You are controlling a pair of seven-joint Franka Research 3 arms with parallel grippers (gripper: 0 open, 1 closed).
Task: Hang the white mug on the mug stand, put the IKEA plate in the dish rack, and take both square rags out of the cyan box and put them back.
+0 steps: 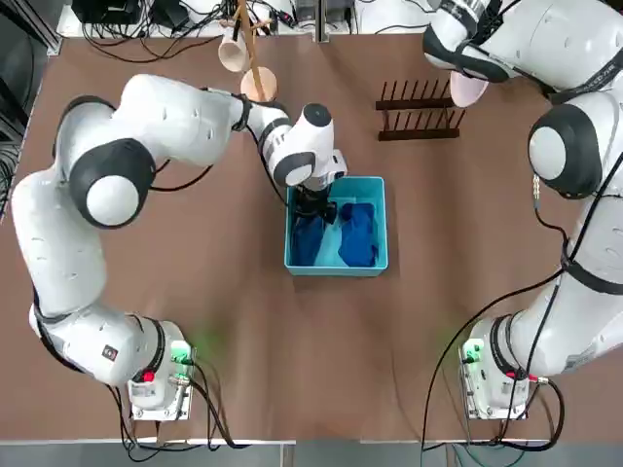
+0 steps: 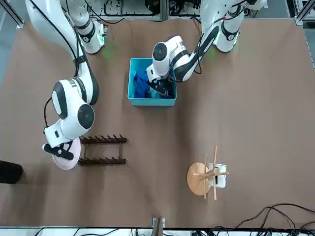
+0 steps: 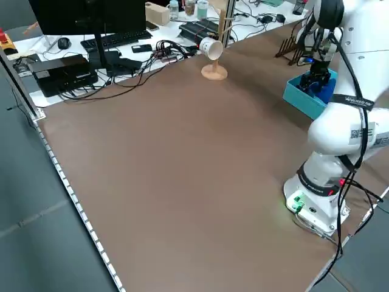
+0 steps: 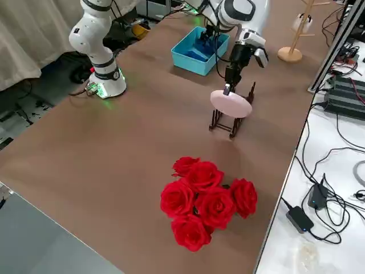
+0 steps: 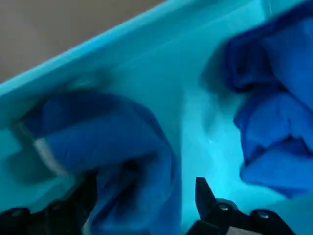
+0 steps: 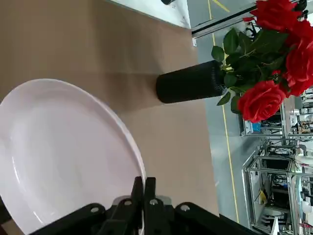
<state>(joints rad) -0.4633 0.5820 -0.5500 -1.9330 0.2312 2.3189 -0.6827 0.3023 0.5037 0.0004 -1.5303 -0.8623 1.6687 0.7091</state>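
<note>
Clock: seen from above, 12 away from the robot's side
Box: one, bright cyan, square, low-walled
Rags: two, dark blue, soft, crumpled, both in the box; one towards 8 o'clock, showing a pale edge, the other towards 3, its long axis running 12 to 6
Left gripper: down in the box, fingers apart either side of the 8 o'clock rag, not clenched on it
Plate: one, round, glossy white with a pinkish tint, held tilted at the rack's 2 o'clock
Right gripper: clenched on the plate's rim
Rack: one, dark brown, two peg rows, long axis 9 to 3, at the box's 1 o'clock
Mug stand: one, light wood, pole upright on a round base, at the box's 11 o'clock
Mug: one, off-white, cylindrical, hanging on the stand, towards 11 o'clock from its base
Vase: one, black, holding red roses, about 3 o'clock from the rack
</note>
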